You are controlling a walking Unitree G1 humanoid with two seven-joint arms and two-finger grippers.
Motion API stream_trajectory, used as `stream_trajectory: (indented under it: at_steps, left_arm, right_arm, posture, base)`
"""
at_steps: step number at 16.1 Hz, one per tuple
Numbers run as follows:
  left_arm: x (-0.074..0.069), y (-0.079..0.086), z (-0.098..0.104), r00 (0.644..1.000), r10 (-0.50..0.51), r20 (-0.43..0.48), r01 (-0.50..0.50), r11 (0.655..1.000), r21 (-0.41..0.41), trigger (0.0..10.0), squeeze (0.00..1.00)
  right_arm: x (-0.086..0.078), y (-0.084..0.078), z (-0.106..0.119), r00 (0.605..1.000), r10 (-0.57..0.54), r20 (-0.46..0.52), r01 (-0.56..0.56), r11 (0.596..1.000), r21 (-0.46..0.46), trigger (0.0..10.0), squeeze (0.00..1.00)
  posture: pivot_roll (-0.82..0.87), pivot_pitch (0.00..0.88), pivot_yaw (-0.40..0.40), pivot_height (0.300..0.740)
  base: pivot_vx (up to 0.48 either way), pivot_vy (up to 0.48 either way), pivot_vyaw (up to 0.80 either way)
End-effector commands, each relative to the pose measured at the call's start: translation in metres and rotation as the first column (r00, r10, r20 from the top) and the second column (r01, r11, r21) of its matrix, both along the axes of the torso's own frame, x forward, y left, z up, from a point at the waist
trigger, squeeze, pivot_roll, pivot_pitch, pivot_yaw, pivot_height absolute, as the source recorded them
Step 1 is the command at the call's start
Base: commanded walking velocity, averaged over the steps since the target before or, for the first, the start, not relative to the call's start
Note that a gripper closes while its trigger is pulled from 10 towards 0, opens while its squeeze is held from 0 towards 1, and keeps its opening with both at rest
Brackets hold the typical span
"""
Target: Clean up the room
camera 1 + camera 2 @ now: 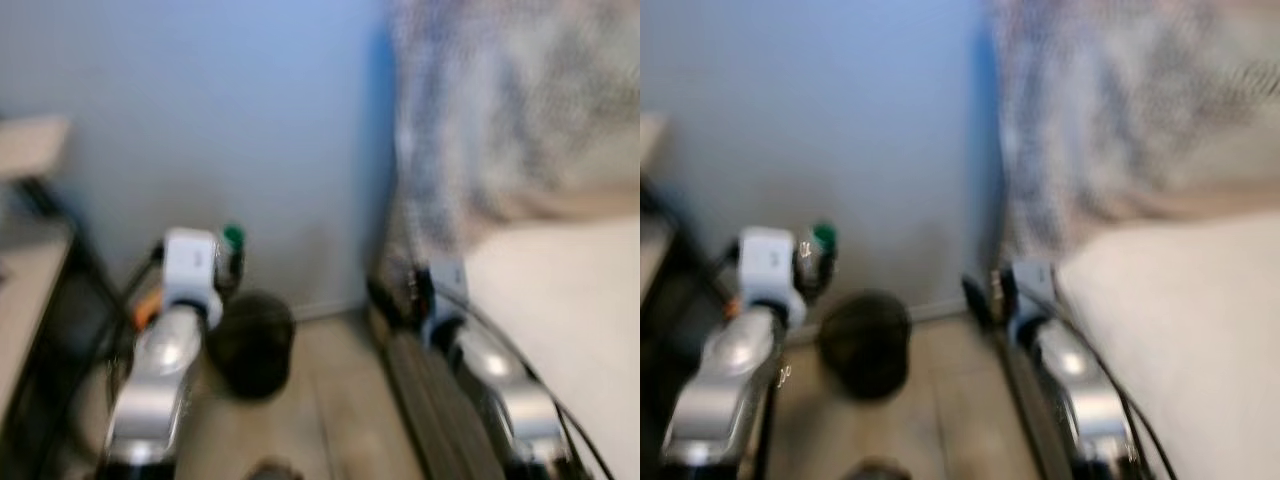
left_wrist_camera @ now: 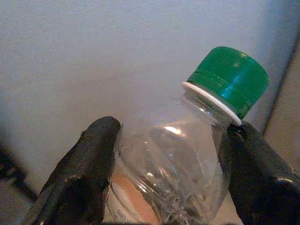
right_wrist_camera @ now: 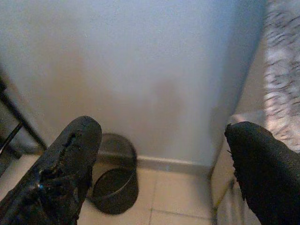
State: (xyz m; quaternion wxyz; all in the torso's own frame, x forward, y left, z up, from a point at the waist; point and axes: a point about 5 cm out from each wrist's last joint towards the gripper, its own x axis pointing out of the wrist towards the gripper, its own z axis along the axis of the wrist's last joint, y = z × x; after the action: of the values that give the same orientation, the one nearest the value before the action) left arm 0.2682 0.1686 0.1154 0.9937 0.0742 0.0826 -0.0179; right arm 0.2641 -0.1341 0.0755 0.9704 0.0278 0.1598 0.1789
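Gripping a clear green-capped bottle, left hand above black bin; right hand spread, unladen.

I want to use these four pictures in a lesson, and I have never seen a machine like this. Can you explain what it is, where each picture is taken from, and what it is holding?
This is a robot with two silver arms. The two blurred pictures come from cameras on its head, looking down at a tiled floor, a blue-grey wall, a dark bin and a bed on its right. The other two come from cameras on its wrists. The left gripper holds a clear plastic bottle with a green cap between its black fingers. The right gripper is open and holds nothing; the bin stands beyond it by the wall.
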Motion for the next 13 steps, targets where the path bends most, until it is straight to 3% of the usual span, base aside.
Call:
stream_trajectory:
  at_steps: [1, 5, 13]
  left_arm:
    - [-0.001, 0.007, 0.003, 1.0, 0.013, 0.012, -0.013, 1.0, 0.021, 10.0, 0.0]
    - [0.001, 0.005, 0.003, 1.0, -0.019, 0.014, 0.019, 1.0, 0.024, 10.0, 0.0]
    - [0.005, 0.001, 0.006, 0.996, -0.085, 0.015, 0.085, 0.996, 0.035, 10.0, 0.0]
  right_arm:
    - [0.003, 0.004, 0.003, 1.0, 0.002, 0.017, -0.002, 1.0, 0.017, 10.0, 0.0]
    - [0.003, 0.0, -0.002, 0.999, -0.046, 0.01, 0.046, 0.999, -0.004, 10.0, 0.0]
    - [0.005, -0.009, -0.011, 0.99, -0.138, 0.014, 0.138, 0.987, -0.081, 10.0, 0.0]
  posture:
    - [0.23, 0.0, 0.007, 0.74]
    - [0.23, 0.0, 0.019, 0.74]
    - [0.23, 0.0, 0.036, 0.74]
  base:
    - [0.262, 0.0, 0.8]
    - [0.344, 0.0, 0.72]
    - [0.357, 0.0, 0.0]
